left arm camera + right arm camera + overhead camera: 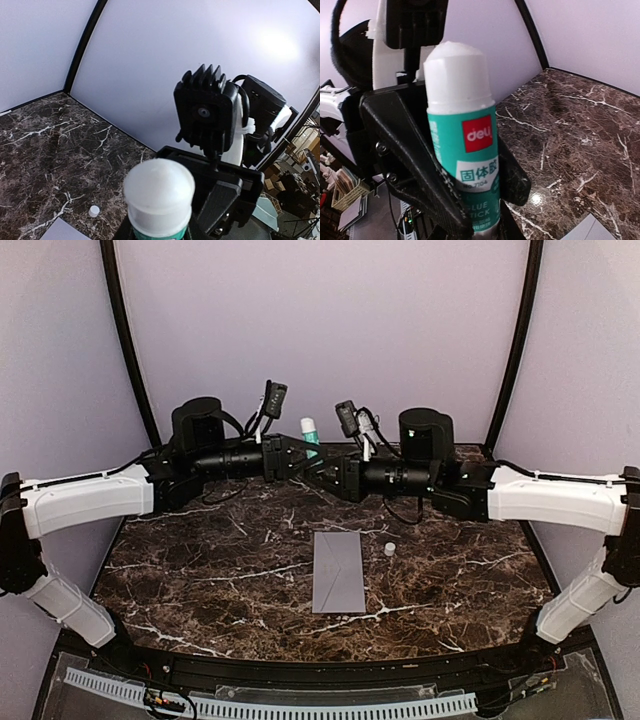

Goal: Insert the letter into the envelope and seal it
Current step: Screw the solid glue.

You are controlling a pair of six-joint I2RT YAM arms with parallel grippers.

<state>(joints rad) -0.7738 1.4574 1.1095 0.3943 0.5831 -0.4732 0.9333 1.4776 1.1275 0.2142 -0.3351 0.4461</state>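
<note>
Glue stick (465,140) clamped in left gripper (303,458), up in the air over the back of the table (200,580) | right gripper (322,468) right up against it, can't tell if it's gripping | envelope (338,571) flat mid-table | tiny white cap (389,549) near its right edge

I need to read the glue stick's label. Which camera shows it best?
Right wrist: the teal-and-white plastic glue stick is shown close up, label readable. Left wrist shows mostly its white top; the top view only a tiny sliver.
</note>
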